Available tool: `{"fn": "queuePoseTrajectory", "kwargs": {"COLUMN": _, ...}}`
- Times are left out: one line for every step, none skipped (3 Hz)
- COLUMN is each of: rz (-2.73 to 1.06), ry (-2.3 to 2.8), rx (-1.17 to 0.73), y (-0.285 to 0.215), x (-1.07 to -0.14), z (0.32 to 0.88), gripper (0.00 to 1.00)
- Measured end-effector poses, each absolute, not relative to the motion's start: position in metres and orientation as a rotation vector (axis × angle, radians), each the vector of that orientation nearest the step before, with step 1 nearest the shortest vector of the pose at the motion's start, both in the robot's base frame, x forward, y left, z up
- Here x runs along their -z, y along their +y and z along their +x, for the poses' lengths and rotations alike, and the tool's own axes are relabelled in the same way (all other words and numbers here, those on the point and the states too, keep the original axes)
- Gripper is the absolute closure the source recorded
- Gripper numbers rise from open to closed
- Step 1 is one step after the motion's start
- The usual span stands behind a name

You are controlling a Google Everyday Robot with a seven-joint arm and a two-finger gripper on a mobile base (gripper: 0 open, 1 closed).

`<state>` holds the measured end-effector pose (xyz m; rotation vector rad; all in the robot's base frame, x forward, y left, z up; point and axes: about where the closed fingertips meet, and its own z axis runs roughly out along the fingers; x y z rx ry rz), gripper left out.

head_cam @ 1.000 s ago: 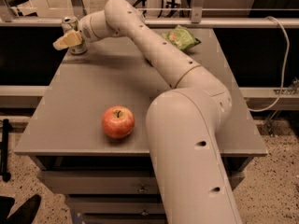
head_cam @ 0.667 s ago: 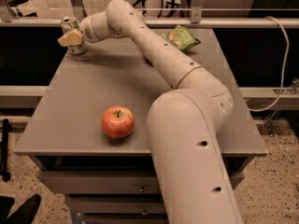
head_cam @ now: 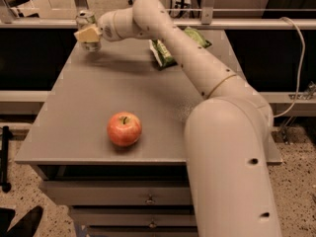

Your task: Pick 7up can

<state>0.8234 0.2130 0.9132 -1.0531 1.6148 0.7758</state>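
Observation:
The 7up can (head_cam: 86,19), silver-topped with a pale label, is at the table's far left corner. My gripper (head_cam: 89,34) reaches there from the right on the long white arm. Its cream fingers (head_cam: 87,33) are closed around the can's middle. The can seems to hang just above the table (head_cam: 98,98), with a shadow under and to the right of it. The fingers hide the can's label.
A red apple (head_cam: 124,129) sits near the table's front edge. A green crinkled chip bag (head_cam: 164,53) lies at the far side, partly behind my arm. A metal rail (head_cam: 276,23) runs behind the table. Drawers are below the front edge.
The gripper and the can have moved a little right and upward from the table's far left corner. The apple and chip bag have not moved.

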Motion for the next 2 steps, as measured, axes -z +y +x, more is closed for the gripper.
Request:
{"fn": "queuePoseTrajectory", "kwargs": {"rz": -1.045, "ry": 1.466, "rx": -0.852, "y": 0.1664, "x": -0.9489, "z": 0.7965, "gripper": 1.00}}
{"fn": "queuePoseTrajectory", "kwargs": {"rz": -1.051, "ry": 1.453, "rx": -0.845, "y": 0.1696, "x": -0.9496, "z": 0.7957, "gripper": 1.00}}
